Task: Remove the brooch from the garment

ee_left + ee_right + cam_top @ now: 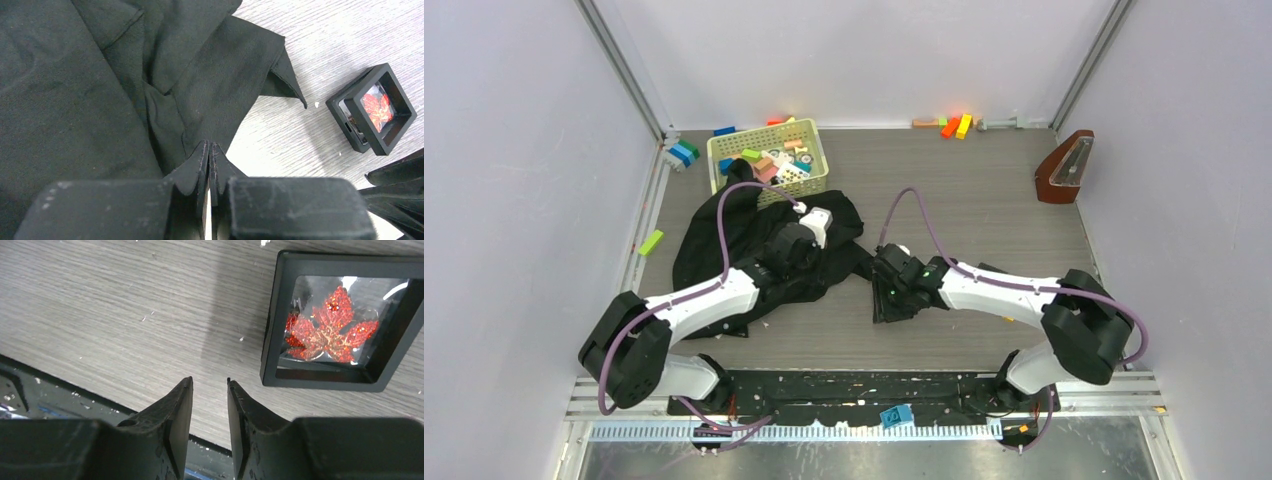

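Grey wood-grain tabletop [984,200], shut in by pale walls [514,150] on three sides.

Hard to make out from above: the brooch [327,330], lost somewhere by the dark end of the right arm [994,290], and both sets of fingertips, black against black. Cut off in the left wrist view: most of the garment [75,100], running past the left and top edges, plus dark shapes in the lower right corner, too partial to name. Cut off in the right wrist view: the right-hand corner of the black square frame [275,315].

Jaws of the left gripper [210,147] pressed together, tips right at the edge of a garment fold; cloth caught between them or not, impossible to tell. Jaws of the right gripper [209,382] spread, nothing in the gap, bare table beneath.

Glittery red maple-leaf brooch lying inside the frame under clear film, on bare table, off the garment and apart from its pointed corner; frame just beside the right fingertips.

Around: pale yellow basket [809,182] of toy pieces at the garment's far edge, blue blocks [682,153] beside it, orange and yellow blocks [954,125] along the back wall, green block [651,242] near the left wall, brown metronome [1064,168] by the right wall. Left arm [714,295] stretched across the garment, covering its middle.
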Controlling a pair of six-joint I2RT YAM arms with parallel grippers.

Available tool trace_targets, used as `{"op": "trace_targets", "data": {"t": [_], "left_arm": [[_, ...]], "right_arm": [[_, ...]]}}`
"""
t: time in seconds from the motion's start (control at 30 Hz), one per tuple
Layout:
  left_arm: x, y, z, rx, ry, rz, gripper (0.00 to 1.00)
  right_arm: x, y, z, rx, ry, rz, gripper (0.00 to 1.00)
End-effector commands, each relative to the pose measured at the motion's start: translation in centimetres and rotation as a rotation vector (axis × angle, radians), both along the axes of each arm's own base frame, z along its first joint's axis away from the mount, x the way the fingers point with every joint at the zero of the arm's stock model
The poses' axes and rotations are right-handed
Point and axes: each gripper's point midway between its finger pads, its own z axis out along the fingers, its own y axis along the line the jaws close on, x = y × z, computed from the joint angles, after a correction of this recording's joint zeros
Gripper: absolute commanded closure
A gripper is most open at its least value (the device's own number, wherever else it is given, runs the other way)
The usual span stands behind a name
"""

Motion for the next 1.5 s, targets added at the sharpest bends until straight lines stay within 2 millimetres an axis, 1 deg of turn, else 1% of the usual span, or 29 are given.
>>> {"op": "trace_targets", "data": {"t": [0.0,0.17,0.23,0.3,0.33,0.43,0.47,0.6,0.67,0.7,0.73,0.77,0.8,0.83,0.87,0.9,0.93,0.97,1.0,1.03,1.07,1.1,1.13,1.2,1.23,1.27,1.37,1.43,1.47], "left_arm": [[1.1,0.5,1.4,-0.018,-0.060,0.057,0.97],[1.2,0.4,1.3,-0.015,-0.055,0.054,0.97],[1.2,0.4,1.2,-0.013,-0.053,0.054,0.97],[1.2,0.5,1.3,-0.012,-0.056,0.055,0.97],[1.2,0.6,1.2,-0.009,-0.055,0.056,0.97],[1.2,0.5,1.3,-0.011,-0.056,0.056,0.97],[1.2,0.5,1.4,-0.012,-0.059,0.056,0.97],[1.3,1.1,1.6,0.000,-0.071,0.074,0.97],[1.5,1.6,2.3,0.008,-0.101,0.087,0.96],[1.6,2.1,2.7,0.017,-0.124,0.099,0.91],[1.8,2.6,3.1,0.027,-0.147,0.117,0.78],[2.1,3.3,3.5,0.042,-0.172,0.144,0.53],[2.4,4.2,3.8,0.060,-0.192,0.189,0.31],[2.7,5.2,4.1,0.075,-0.213,0.239,0.20],[3.0,6.3,4.4,0.098,-0.230,0.282,0.11],[3.2,7.4,5.0,0.116,-0.251,0.325,0.07],[3.4,8.2,5.4,0.118,-0.267,0.356,0.02],[3.8,9.0,6.1,0.103,-0.293,0.388,0.01],[3.9,10.0,6.0,0.102,-0.304,0.411,0.00],[4.5,10.9,6.6,0.077,-0.337,0.442,0.00],[5.0,11.9,6.8,0.069,-0.365,0.463,0.00],[5.5,13.0,7.0,0.071,-0.394,0.487,0.00],[6.1,14.2,7.1,0.083,-0.418,0.523,0.00],[7.1,16.3,7.2,0.112,-0.450,0.577,0.00],[7.6,17.8,6.8,0.122,-0.446,0.623,0.00],[8.1,18.8,6.3,0.130,-0.433,0.652,0.00],[9.4,21.6,4.6,0.158,-0.380,0.723,0.02],[10.2,22.3,4.6,0.180,-0.390,0.707,0.08],[10.3,22.3,4.4,0.187,-0.424,0.694,0.09]], "right_arm": [[2.3,0.9,-0.1,-0.012,-0.086,-0.056,0.62],[4.1,-1.1,-1.8,-0.098,-0.086,-0.104,0.62],[5.7,-2.9,-2.3,-0.120,-0.076,-0.148,0.62],[7.8,-5.7,-2.6,-0.148,-0.075,-0.180,0.62],[9.4,-7.4,-2.4,-0.137,-0.062,-0.236,0.62],[12.4,-10.4,-2.2,-0.129,-0.052,-0.277,0.62],[13.4,-10.8,-1.9,-0.106,-0.036,-0.298,0.62],[15.4,-9.6,0.0,-0.038,-0.059,-0.271,0.59],[16.2,-8.9,2.1,0.005,-0.117,-0.250,0.56],[16.7,-8.8,3.1,0.021,-0.158,-0.241,0.53],[17.1,-8.8,4.8,0.041,-0.210,-0.241,0.52],[17.8,-9.2,5.9,0.033,-0.266,-0.252,0.50],[18.2,-9.5,7.7,0.042,-0.330,-0.265,0.50],[19.3,-10.4,8.8,0.020,-0.400,-0.301,0.49],[19.7,-10.9,10.5,0.031,-0.462,-0.326,0.48],[20.5,-11.9,11.2,0.036,-0.513,-0.363,0.48],[20.9,-12.3,13.2,0.073,-0.584,-0.384,0.46],[21.1,-13.3,14.5,0.097,-0.651,-0.416,0.45],[21.2,-13.9,14.8,0.101,-0.686,-0.437,0.40],[21.4,-15.6,15.6,0.086,-0.769,-0.511,0.33],[21.5,-16.6,15.8,0.079,-0.804,-0.570,0.16],[21.4,-19.0,16.0,0.032,-0.877,-0.676,0.09],[21.3,-20.3,16.0,-0.010,-0.914,-0.718,0.03],[21.2,-22.8,15.2,-0.066,-0.992,-0.755,0.01],[21.2,-23.5,14.7,-0.093,-0.996,-0.765,0.01],[21.2,-25.0,14.2,-0.135,-1.001,-0.792,0.01],[21.4,-27.7,11.6,-0.240,-0.957,-0.811,0.01],[21.1,-28.8,10.4,-0.308,-0.967,-0.779,0.02],[20.9,-29.1,9.7,-0.309,-0.998,-0.775,0.03]]}}
